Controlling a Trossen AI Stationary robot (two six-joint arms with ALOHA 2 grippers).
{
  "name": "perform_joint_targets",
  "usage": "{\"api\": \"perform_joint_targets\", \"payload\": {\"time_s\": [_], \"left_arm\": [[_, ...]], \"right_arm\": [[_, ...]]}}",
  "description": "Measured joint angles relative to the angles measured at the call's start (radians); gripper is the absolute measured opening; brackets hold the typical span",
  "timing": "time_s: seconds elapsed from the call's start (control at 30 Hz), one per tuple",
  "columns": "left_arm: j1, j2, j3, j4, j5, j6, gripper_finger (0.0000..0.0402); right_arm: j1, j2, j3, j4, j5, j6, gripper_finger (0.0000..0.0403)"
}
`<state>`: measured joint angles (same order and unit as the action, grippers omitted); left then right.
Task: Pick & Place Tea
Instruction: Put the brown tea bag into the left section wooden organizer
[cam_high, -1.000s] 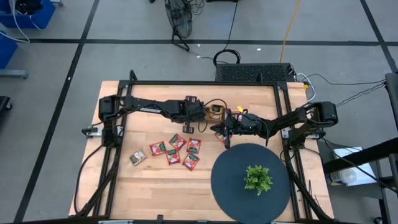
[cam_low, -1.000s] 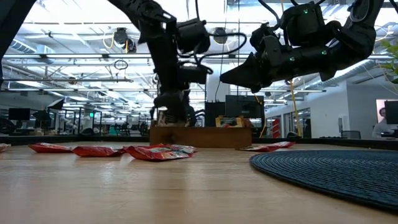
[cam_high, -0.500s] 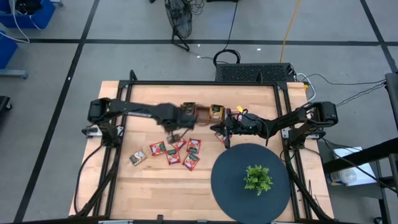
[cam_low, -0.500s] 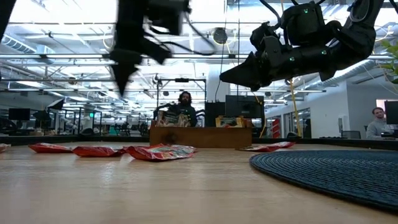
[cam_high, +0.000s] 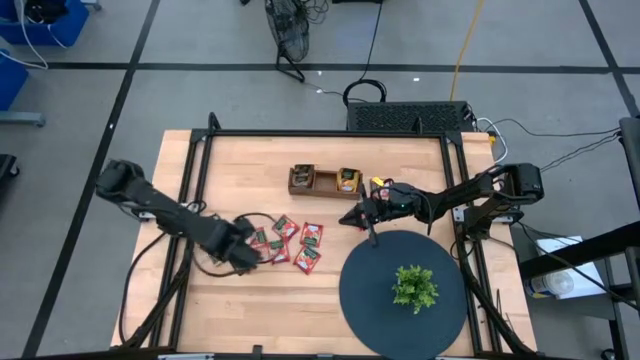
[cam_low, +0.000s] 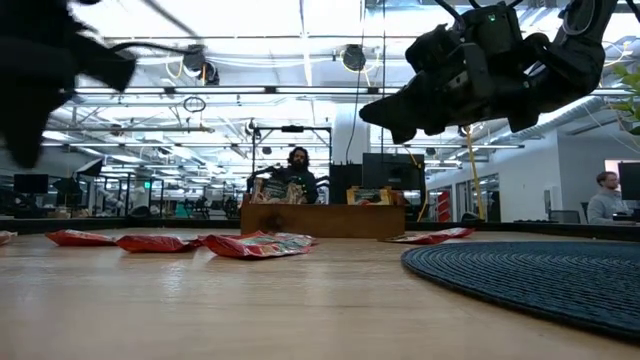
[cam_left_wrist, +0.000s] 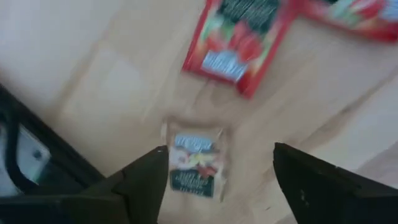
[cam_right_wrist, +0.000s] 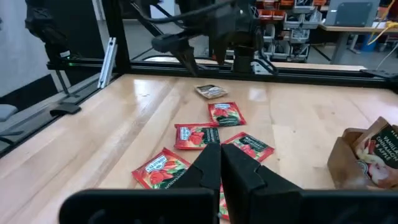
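Observation:
Several red tea sachets (cam_high: 285, 240) lie flat on the wooden table, left of its middle. A paler sachet (cam_left_wrist: 194, 163) lies at the left end of the group. My left gripper (cam_high: 243, 255) hangs open over it, pointing down, one finger on either side (cam_left_wrist: 217, 167) and clear of it. A red sachet (cam_left_wrist: 239, 37) lies just beyond. My right gripper (cam_high: 347, 217) is shut and held level above the table, near the tray's right end, over one more red sachet (cam_low: 430, 236). The brown wooden tray (cam_high: 325, 181) holds sachets in its end compartments.
A dark round mat (cam_high: 370, 300) with a small green plant (cam_high: 415, 287) covers the table's near right part. Black frame rails (cam_high: 190, 190) run along the table's sides. People sit in the room beyond the far edge.
My left gripper has swept quickly from the tray toward the table's near left, rolling as it went, and now hangs over the left end of the sachet group. My right gripper has stayed in place and swung a little at the wrist.

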<state>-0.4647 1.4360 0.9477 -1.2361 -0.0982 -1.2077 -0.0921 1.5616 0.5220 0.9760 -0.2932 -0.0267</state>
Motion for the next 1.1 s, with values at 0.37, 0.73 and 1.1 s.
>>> {"api": "perform_joint_targets", "payload": {"time_s": [0.37,0.73,1.1], "left_arm": [[-0.029,-0.164,-0.348,0.309,0.037,-0.065,0.0301],[-0.026,-0.169,-0.477,0.464,0.102,-0.111,0.0301],[0.01,-0.162,-0.379,0.487,0.115,-0.038,0.0163]], "right_arm": [[0.016,0.0,0.0,0.008,0.001,-0.013,0.0],[0.016,0.0,0.0,0.021,0.003,-0.012,0.0],[0.016,0.0,0.0,0.03,0.007,-0.008,0.0]]}}
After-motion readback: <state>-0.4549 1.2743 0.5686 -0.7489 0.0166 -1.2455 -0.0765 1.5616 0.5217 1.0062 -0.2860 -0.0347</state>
